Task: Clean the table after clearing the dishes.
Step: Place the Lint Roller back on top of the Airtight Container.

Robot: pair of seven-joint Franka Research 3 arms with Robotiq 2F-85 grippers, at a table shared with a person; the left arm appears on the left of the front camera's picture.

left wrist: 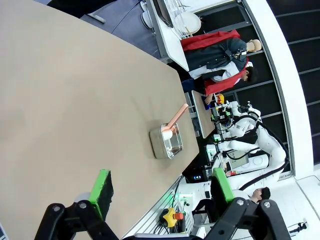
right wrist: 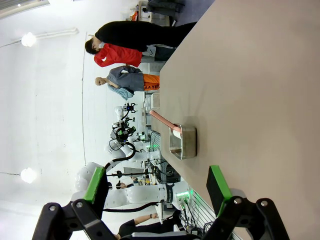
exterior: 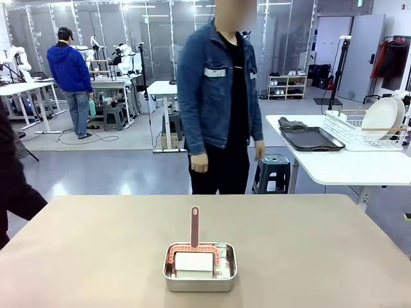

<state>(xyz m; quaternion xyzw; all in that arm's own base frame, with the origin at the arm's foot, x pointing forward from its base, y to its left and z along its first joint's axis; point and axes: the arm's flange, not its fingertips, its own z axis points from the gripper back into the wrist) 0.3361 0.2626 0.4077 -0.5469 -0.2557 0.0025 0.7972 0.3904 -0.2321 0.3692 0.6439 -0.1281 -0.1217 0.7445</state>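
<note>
The wide tan-beige matte counter (exterior: 96, 256) runs past the front view's side and near edges, its long axis left to right, its top smooth and bare but for one thing. Near its robot-side edge sits a shiny rectangular steel pan (exterior: 200, 268) holding a white block (exterior: 194, 264), partly hidden by the rim, and a pink long-handled brush (exterior: 194, 226) pointing up. White plates (exterior: 383, 117) stand in a rack on a white side counter (exterior: 340, 163). The left tool (left wrist: 162, 187) and right tool (right wrist: 157, 185) both gape wide, empty.

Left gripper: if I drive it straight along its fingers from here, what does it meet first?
Probably bare table. The left gripper hangs open over the table's edge; the steel pan with the pink-handled brush lies farther ahead, near the line, but depth is unclear.
</note>
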